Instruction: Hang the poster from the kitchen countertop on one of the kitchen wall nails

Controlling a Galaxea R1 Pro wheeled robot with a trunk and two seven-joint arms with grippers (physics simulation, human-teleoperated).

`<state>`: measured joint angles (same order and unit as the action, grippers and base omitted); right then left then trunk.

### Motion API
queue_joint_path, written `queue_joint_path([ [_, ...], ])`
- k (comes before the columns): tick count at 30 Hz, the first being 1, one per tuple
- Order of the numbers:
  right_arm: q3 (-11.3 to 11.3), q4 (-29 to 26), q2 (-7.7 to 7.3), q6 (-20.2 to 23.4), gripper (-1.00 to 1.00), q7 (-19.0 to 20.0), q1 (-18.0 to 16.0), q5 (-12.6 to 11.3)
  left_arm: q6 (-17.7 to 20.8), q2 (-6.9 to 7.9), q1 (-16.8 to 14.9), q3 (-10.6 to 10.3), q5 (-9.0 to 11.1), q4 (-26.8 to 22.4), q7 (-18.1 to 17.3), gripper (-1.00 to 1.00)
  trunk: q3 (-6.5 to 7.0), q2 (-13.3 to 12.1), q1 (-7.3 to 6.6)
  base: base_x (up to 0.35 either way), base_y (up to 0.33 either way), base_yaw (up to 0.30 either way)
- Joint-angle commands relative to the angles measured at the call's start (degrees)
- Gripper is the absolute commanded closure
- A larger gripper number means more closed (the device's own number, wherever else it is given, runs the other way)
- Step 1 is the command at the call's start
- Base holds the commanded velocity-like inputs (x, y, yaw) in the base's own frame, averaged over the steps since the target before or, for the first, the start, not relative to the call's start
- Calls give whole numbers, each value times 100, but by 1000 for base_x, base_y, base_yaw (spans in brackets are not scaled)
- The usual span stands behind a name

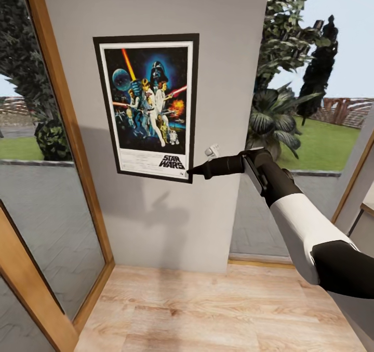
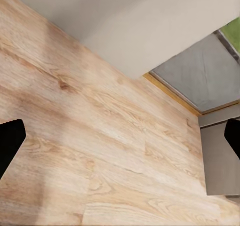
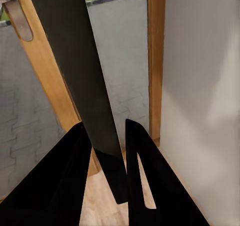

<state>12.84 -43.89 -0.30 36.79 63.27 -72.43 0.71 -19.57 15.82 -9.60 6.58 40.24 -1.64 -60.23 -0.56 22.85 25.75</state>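
The Star Wars poster [image 1: 148,105] is held upright in the air in front of the grey wall panel [image 1: 156,9], black frame and logo at the bottom. My right gripper [image 1: 191,171] reaches in from the right and is shut on the poster's lower right corner. In the right wrist view the poster's dark edge [image 3: 75,60] runs between the two black fingers [image 3: 55,181], pinched at the gripper [image 3: 107,131]. My left gripper [image 2: 122,138] hangs open over the wooden floor [image 2: 100,136], nothing between its fingertips [image 2: 10,141]. The kitchen countertop is out of view.
A small white part of my right gripper shows just right of the poster. Glass doors with wooden frames [image 1: 67,133] flank the panel on both sides, one with a handle [image 3: 15,15]. Light wood floor [image 1: 218,310] lies below.
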Motion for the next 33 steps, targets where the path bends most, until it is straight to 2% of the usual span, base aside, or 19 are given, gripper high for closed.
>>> queue_joint_path([
  [1, 7, -5, -1, 39, 100, 17, -2, 0, -29, 0, -2, 45, -43, 6, -15, -100, -6, 7, 3, 107, 16, 0],
  [18, 8, -1, 4, 42, 100, 10, 3, 7, -29, 0, -1, 45, -43, 6, -15, -100, -6, 7, 3, 119, 72, 0],
  [33, 8, 2, 4, 39, 100, 12, 10, 4, -29, 0, -1, 45, -43, 6, -15, -100, -6, 7, 3, 139, 10, 0],
])
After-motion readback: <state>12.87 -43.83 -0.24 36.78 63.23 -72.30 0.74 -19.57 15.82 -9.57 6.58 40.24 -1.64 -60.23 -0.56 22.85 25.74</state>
